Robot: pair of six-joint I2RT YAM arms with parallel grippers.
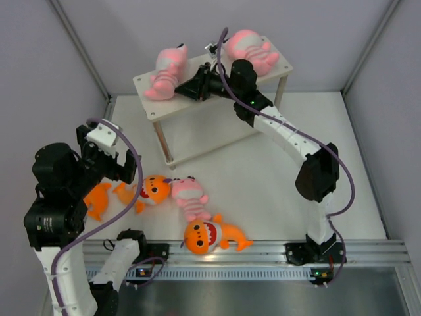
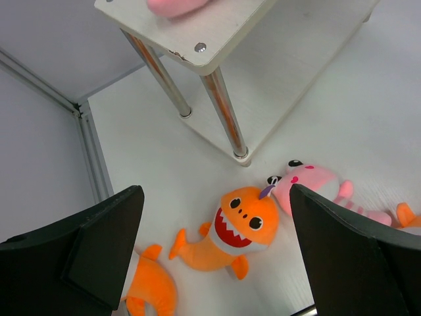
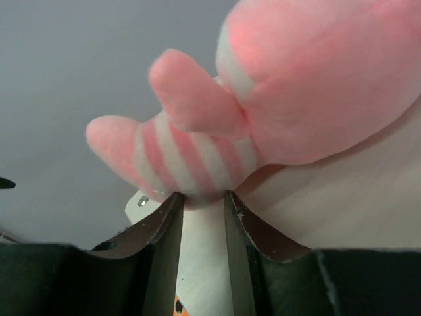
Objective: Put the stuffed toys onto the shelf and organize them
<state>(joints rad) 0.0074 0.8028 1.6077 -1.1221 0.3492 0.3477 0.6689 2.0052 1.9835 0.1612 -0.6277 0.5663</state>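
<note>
1. The right claw (image 3: 200,194) was stretched over the top tier of the shelf (image 1: 279,67). Its jaws stood a narrow gap apart, and the striped tail of a pink toy (image 3: 316,85) rested right at their tips. I could not tell whether the tail was pinched or lying free.
2. The left claw (image 2: 216,191) gaped wide and held nothing. It hovered above the tabletop (image 1: 276,197), over an orange shark (image 2: 240,227).
3. 2 pink toys lay on the top tier: the one at the right claw (image 1: 164,74) and another one (image 1: 250,49) just behind the arm.
4. 4 toys lay on the tabletop:
   - a third pink toy (image 1: 189,197), touching the shark under the left claw;
   - a second shark (image 1: 209,236) near the front rail;
   - a third orange toy (image 1: 97,201), half hidden under the left arm.
5. By my reckoning, about a third of the placing was done, and all 3 sharks had yet to be lifted.
6. The toys looked soft and short-piled, rounded in body, with stubby fins. They would likely squash in a grip.
7. The shelf was pale, smooth board with corner screws, set on thin shiny metal legs (image 2: 223,112).
</note>
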